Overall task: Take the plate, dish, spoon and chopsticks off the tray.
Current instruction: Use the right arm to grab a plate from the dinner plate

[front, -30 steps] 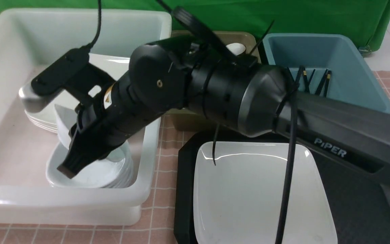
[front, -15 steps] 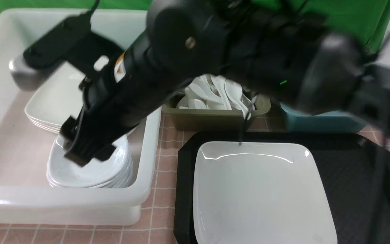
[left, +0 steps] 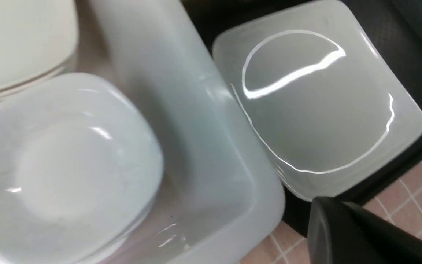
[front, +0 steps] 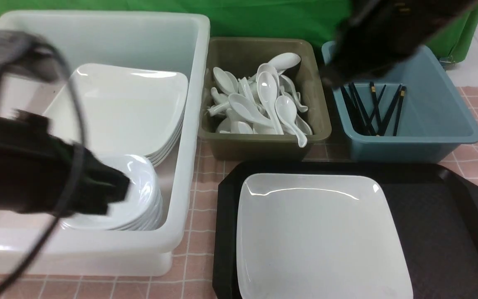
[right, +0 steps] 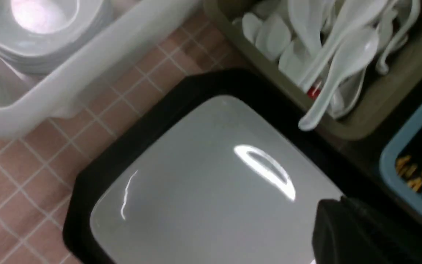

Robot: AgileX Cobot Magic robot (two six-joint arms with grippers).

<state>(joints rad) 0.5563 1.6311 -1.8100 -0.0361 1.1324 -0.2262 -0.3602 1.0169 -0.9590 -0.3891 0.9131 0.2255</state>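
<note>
A: Landmark first: large black plastic rectangular tray with cut-off corners [front: 442, 232], on the pink tiled counter [front: 203, 195]. What sits on it?
B: One item, a large flat glossy white square plate [front: 322, 236]. It lies on the tray's left half, its left edge close to the tray's left rim. The tray's right half shows its fine textured surface
A: Around the tray?
B: Left of it is a big white plastic tub [front: 189, 137]. Inside, nearest the tray, is a stack of small glossy white rounded-square dishes [front: 139, 199]. Further from the tray is a stack of large white square plates [front: 127, 104]. Behind the tray's left part is an olive rectangular tub [front: 264, 145] heaped with glossy white soup spoons [front: 264, 99]. Behind its right part is a blue plastic tub [front: 438, 124] holding thin black chopsticks with gold bands [front: 374, 108], slanted in the tub's left part
A: Arms?
B: The left arm [front: 27, 178], blurred, reaches over the white tub, its tip above the dishes. The left end effector [left: 346, 231] shows only as a dark edge in the left wrist view; fingers together. The right arm [front: 388, 33], also blurred, is raised behind the tray, over the blue tub's far left corner. The right end effector [right: 357, 234] has its fingers together, and its wrist view looks down on plate and tray
A: Anything gripped?
B: No, nothing
</note>
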